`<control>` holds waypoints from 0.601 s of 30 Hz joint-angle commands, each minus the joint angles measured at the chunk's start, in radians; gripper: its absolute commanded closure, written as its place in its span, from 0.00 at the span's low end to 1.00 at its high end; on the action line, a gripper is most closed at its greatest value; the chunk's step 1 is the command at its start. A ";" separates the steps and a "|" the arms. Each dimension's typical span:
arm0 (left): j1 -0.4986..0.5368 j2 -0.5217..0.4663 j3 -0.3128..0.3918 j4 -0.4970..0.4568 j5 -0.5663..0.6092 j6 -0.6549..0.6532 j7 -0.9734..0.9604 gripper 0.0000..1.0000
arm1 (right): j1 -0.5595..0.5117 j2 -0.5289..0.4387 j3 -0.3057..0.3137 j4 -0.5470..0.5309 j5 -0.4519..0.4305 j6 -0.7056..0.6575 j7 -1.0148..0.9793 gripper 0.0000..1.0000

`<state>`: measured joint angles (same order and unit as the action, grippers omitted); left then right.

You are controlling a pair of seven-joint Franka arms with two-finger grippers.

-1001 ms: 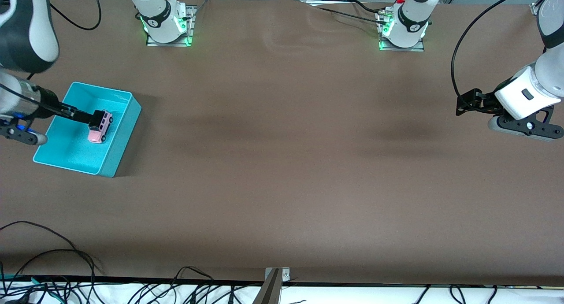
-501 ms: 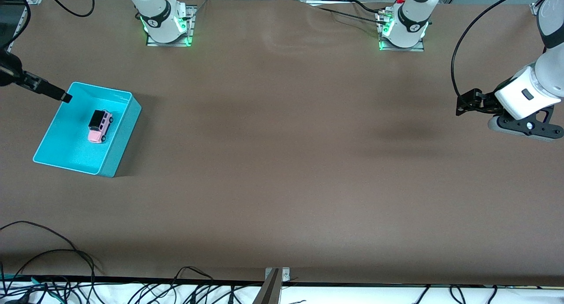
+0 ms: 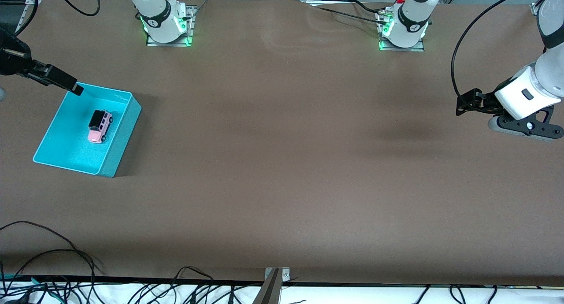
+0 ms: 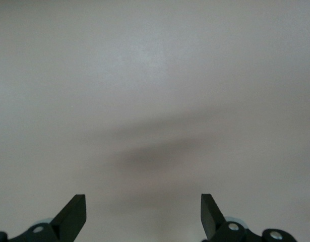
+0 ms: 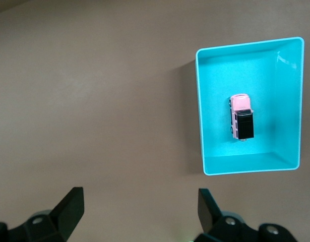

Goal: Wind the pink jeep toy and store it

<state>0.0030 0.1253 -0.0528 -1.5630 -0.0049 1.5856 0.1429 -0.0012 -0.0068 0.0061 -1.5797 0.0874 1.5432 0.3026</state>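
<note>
The pink jeep toy (image 3: 100, 126) stands on its wheels inside the turquoise bin (image 3: 124, 133) at the right arm's end of the table, black roof up. The right wrist view shows the jeep (image 5: 242, 117) alone on the floor of the bin (image 5: 275, 75). My right gripper (image 3: 73, 87) hangs in the air by the bin's corner farthest from the front camera, open and empty, its fingertips (image 5: 139, 199) over bare table. My left gripper (image 3: 465, 105) waits at the left arm's end, open with nothing in it (image 4: 143, 204).
Brown mat (image 3: 282, 163) covers the table. The two arm bases (image 3: 165, 20) (image 3: 405, 24) stand along the edge farthest from the front camera. Loose cables (image 3: 53, 255) lie along the nearest edge.
My right gripper has drawn up and back from above the bin, leaving the jeep where it stood. The jeep, the bin and the left arm have not moved.
</note>
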 commanded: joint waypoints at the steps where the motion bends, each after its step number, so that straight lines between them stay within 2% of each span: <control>1: 0.006 0.013 -0.002 0.031 -0.007 -0.015 0.003 0.00 | -0.002 0.008 0.002 0.015 -0.006 -0.008 -0.082 0.00; 8: 0.006 0.013 -0.002 0.031 -0.007 -0.015 0.003 0.00 | -0.003 -0.001 0.000 0.001 -0.046 -0.006 -0.233 0.00; 18: 0.006 0.013 -0.002 0.031 -0.007 -0.015 0.003 0.00 | -0.002 -0.001 0.000 -0.014 -0.081 0.005 -0.292 0.00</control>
<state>0.0031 0.1253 -0.0528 -1.5630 -0.0049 1.5856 0.1429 -0.0018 -0.0035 0.0062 -1.5835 0.0347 1.5431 0.0508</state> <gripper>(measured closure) 0.000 0.000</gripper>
